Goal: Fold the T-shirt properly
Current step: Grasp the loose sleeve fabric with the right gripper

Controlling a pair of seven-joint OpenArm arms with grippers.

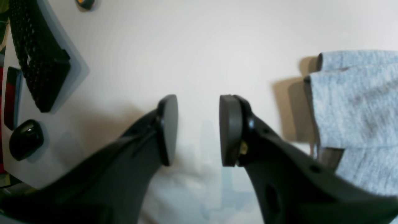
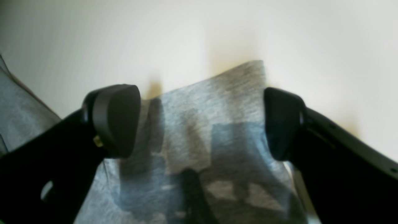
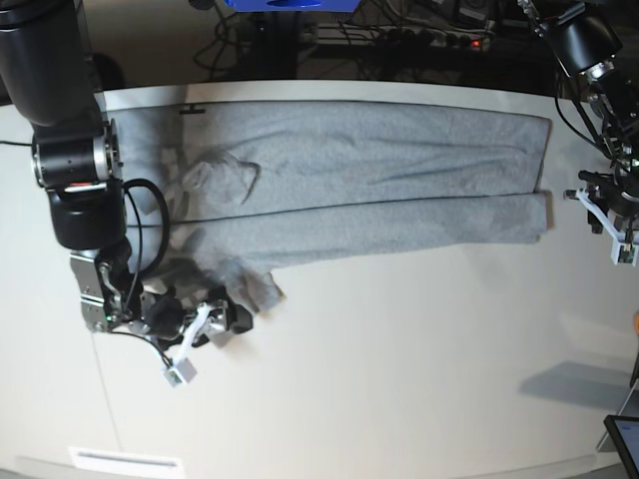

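Observation:
The heather-grey T-shirt [image 3: 369, 180] lies folded into a long band across the far half of the white table [image 3: 399, 379], plain side up. A loose flap [image 3: 255, 289] hangs toward the front at its left end. My right gripper [image 3: 225, 321] sits at that flap, wide open. In the right wrist view the grey cloth [image 2: 217, 93] lies below and between the spread fingers [image 2: 115, 119], not pinched. My left gripper [image 3: 607, 212] hovers off the shirt's right end. In the left wrist view it [image 1: 199, 130] stands open over bare table, with the shirt's edge [image 1: 354, 105] to its right.
A black mesh piece [image 1: 37, 56] and a black knob [image 1: 26, 140] sit by the table's edge in the left wrist view. Cables and a blue object [image 3: 290, 5] lie behind the table. A screen corner [image 3: 624, 439] shows at the front right.

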